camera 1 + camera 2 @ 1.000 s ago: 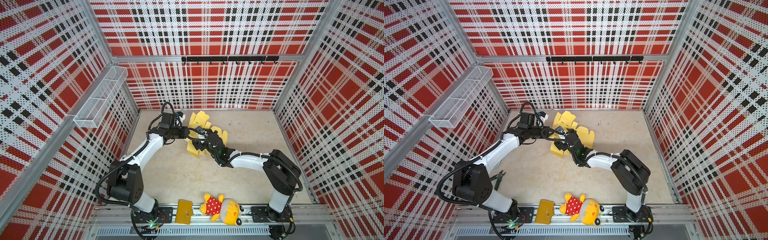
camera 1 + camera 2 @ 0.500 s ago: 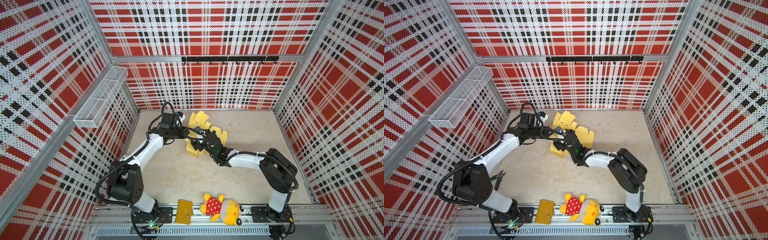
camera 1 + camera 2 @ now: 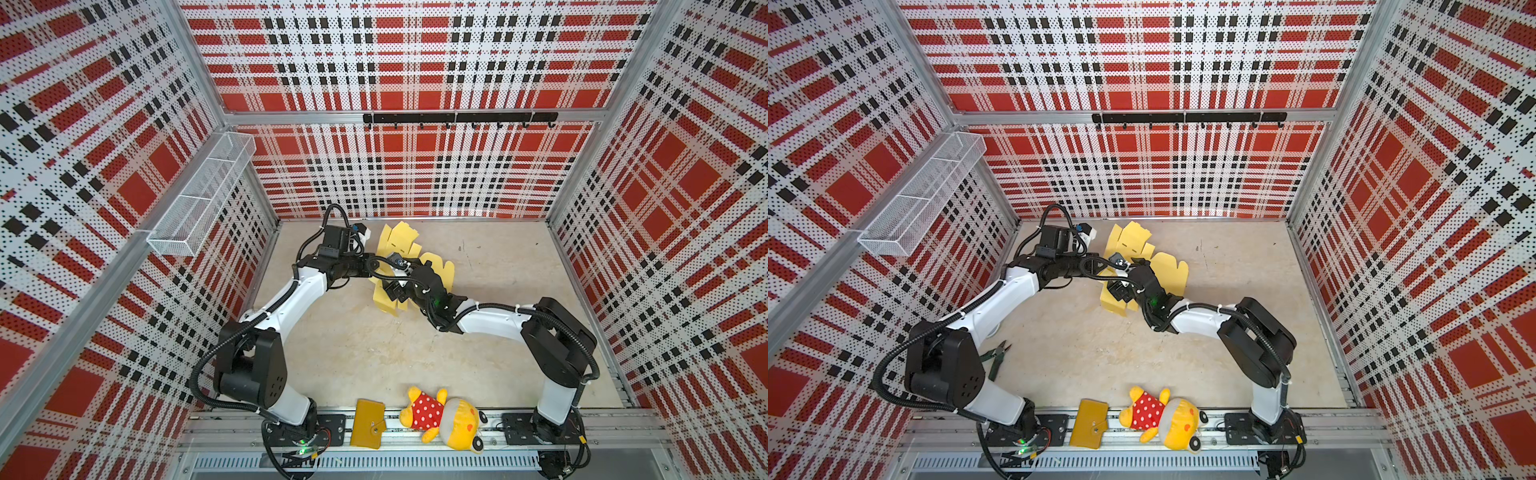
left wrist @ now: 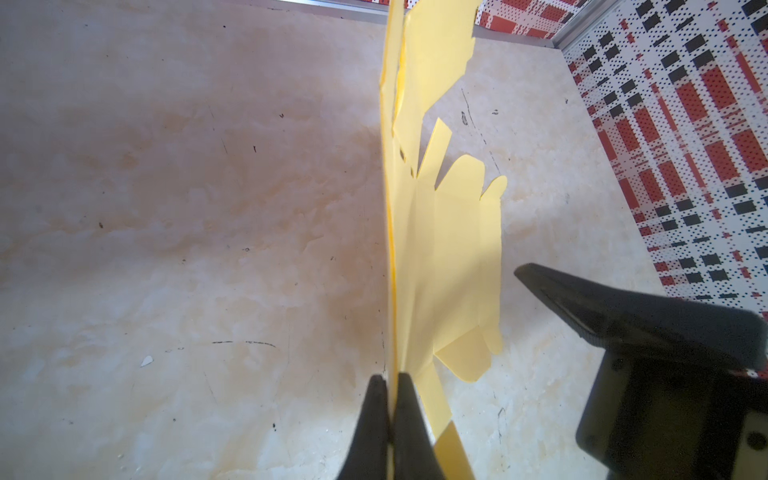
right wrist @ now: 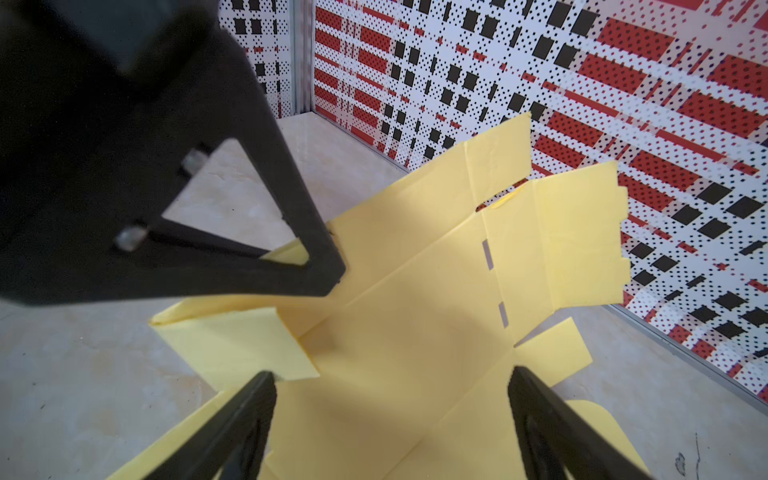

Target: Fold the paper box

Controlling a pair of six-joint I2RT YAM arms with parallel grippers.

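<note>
Plaid walls point(image 3: 415, 187) close me in, with a pale marbled floor point(image 3: 374, 353) beneath. In both top views the paper box point(image 3: 401, 237) lies just below the frame's centre. It is an unfolded sheet, partly lifted off the floor, with its long axis running roughly top to bottom of the frame. My arms meet over it, the left coming from the left side and the right from the lower right. My left gripper point(image 4: 390, 384) is pinched tight on one edge and holds that panel upright. My right gripper point(image 5: 390, 374) stands wide and grips nothing, with the sheet's middle panel straight ahead between its fingers. I judge the right is the free one to press the next crease.
</note>
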